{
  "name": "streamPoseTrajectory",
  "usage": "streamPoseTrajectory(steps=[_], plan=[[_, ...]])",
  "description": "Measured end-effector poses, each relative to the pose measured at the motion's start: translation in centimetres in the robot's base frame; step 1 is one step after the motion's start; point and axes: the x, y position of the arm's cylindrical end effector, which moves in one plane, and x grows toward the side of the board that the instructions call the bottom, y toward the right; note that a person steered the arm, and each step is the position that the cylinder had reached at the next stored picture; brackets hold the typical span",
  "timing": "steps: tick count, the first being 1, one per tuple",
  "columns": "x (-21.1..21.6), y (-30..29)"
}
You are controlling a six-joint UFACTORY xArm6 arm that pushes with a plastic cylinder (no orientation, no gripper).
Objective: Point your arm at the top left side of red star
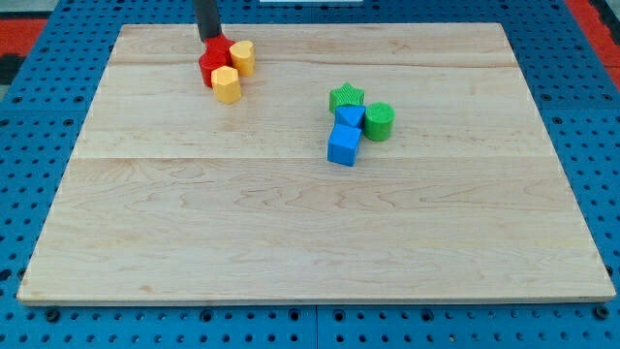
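The red star lies near the view's top left of the wooden board. A yellow block touches its right side and a yellow hexagon block touches the lower right of a red cylinder. My tip comes down from the view's top edge and sits at the star's top left side, touching or nearly touching it.
A green star, a green cylinder, a blue block and a blue cube cluster right of the board's middle. A blue pegboard surrounds the board.
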Motion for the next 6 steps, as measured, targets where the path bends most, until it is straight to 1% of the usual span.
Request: streamPoseTrajectory(steps=[3,4,5,6], plan=[[-0.7,0.1],[-0.7,-3.6],[-1.1,-4.2],[-1.5,-2.4]])
